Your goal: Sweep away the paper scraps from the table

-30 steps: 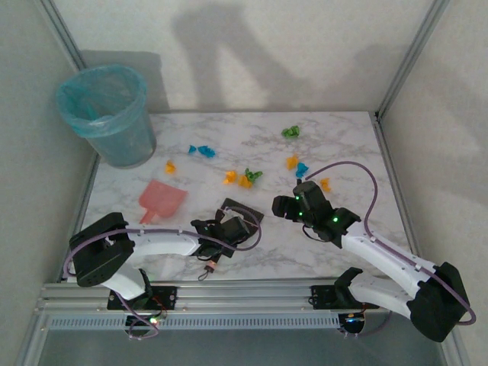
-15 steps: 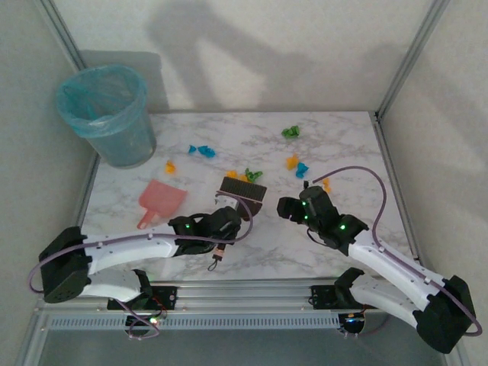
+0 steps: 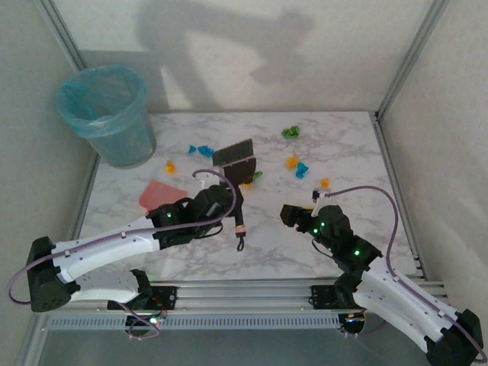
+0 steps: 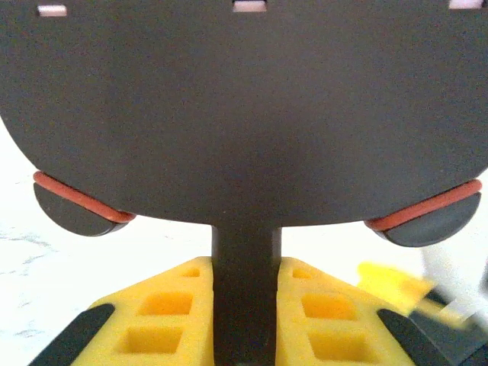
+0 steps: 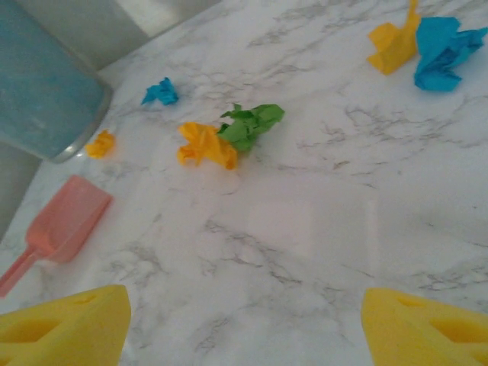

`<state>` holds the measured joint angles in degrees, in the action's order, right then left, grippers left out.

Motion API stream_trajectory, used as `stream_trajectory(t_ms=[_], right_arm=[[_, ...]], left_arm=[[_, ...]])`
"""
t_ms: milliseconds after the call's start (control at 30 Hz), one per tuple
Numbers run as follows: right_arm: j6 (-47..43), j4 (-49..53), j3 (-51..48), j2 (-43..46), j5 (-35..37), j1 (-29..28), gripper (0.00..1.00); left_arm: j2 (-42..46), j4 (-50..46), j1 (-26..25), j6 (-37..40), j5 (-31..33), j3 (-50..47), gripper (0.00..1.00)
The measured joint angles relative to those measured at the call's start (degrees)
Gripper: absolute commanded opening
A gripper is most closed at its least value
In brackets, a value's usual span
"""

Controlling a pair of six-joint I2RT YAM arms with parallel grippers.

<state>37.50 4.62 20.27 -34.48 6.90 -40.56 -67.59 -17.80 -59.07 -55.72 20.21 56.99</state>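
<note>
The sweep has hardly started, judging by how things lie: the paper scraps [image 3: 292, 161] are spread loosely over the far half of the worktop [image 3: 358, 145]. None are gathered into a pile, and none are on the pink dustpan [image 3: 158, 194], which lies flat toward the left, just near of the blue-lined bin [image 3: 107, 114]. From above, a green wad sits far right, an orange and a blue one lie side by side a little nearer, and one more orange wad sits nearer again. A blue pair and a lone orange wad lie to the left, close to the bin, while a green and an orange wad sit together mid-worktop, just beside the brush [image 3: 234, 156]. The left end effector [image 3: 221, 200] is closed on the brush handle; its wrist camera shows the dark stem clamped between the yellow pads [image 4: 168, 305], with the broad back of the head filling the space above. The bristled head points toward the far side (whether the bristles touch the surface cannot be told from these views). The right end effector [image 3: 288, 213] hovers over the near-right area with its jaws standing wide apart and nothing between them; its own camera looks across bare marble toward the middle pair of wads, the dustpan well off to the left. Nearly all the work looks to be left: herding every wad together, bringing the dustpan in, and getting the lot off the worktop.
</note>
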Motion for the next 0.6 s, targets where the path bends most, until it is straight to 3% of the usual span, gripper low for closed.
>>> stream_trajectory(t_ms=[367, 600], right_arm=[[-3.02, -13.20, -2.29, 1.20, -12.70, -0.79, 0.75], [-6.03, -19.04, -3.06, -2.14, -17.51, -5.29, 0.72]], left_arm=[[-6.10, 5.20, 9.49, -27.06, 0.66, 1.84, 0.00], [-10.27, 7.61, 10.54, -36.85, -0.04, 1.84, 0.00]])
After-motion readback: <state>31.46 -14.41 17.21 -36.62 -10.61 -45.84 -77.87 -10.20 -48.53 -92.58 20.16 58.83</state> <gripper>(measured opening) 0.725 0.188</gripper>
